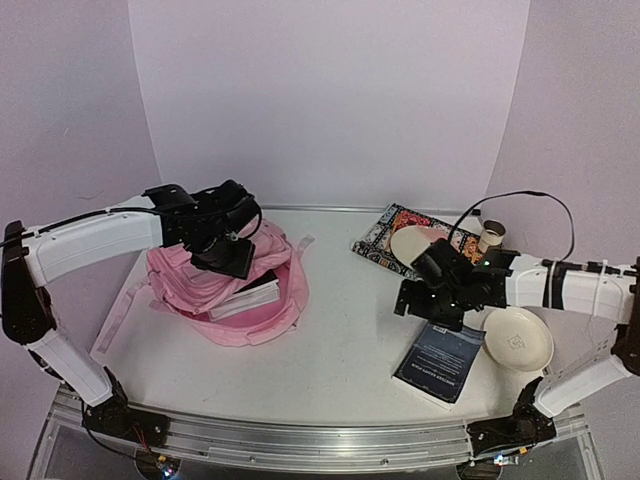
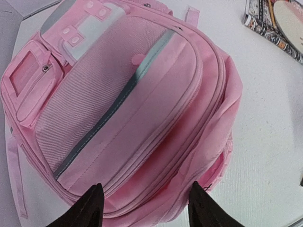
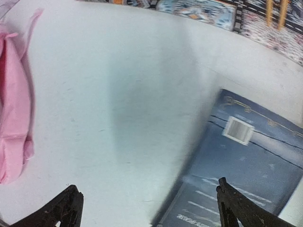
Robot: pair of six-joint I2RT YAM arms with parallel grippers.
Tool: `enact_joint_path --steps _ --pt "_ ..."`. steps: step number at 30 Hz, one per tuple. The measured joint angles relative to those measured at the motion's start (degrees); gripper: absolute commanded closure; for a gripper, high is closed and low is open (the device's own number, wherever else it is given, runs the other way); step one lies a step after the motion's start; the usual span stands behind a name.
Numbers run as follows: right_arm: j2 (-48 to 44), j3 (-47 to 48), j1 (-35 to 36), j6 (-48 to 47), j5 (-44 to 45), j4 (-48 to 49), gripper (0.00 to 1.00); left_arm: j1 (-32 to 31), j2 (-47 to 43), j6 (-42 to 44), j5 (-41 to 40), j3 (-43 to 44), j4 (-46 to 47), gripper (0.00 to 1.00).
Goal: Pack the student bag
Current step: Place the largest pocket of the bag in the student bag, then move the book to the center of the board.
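— Where is the student bag (image 1: 180, 275) found?
— It is laid on the worktop's (image 1: 330, 350) left side, beneath the left end effector (image 2: 147, 201), which is spread wide with nothing held.
— And the right end effector (image 3: 149, 198)?
— Likewise spread wide and empty, held above a blue book (image 3: 246, 161).

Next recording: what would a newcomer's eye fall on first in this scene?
The pale-pink student bag dominates the left of the table, with the left claw open over it. On the right, the right claw hangs open over the edge of a dark blue book. A white plate lies beside that book and a patterned placemat farther back.
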Motion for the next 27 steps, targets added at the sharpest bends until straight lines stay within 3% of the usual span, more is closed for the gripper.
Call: enact_joint_path --steps 6,9,16,27 --pt "-9.7 -9.6 -7.4 3.1 -1.5 -4.9 0.02 0.2 -5.6 -1.6 -2.7 -3.1 3.3 0.14" --pt "-12.8 -13.5 -11.5 4.0 -3.1 -5.9 0.02 0.2 -7.4 -2.1 -4.0 -4.1 4.3 0.01" --pt "-14.8 -19.2 -18.0 4.4 -6.3 -6.6 0.02 0.2 -10.6 -2.4 -6.4 -4.8 5.2 0.0" --pt "-7.3 -20.4 -18.6 3.3 -13.8 0.8 0.02 0.2 -12.1 -4.2 -4.7 -5.5 6.6 0.01"
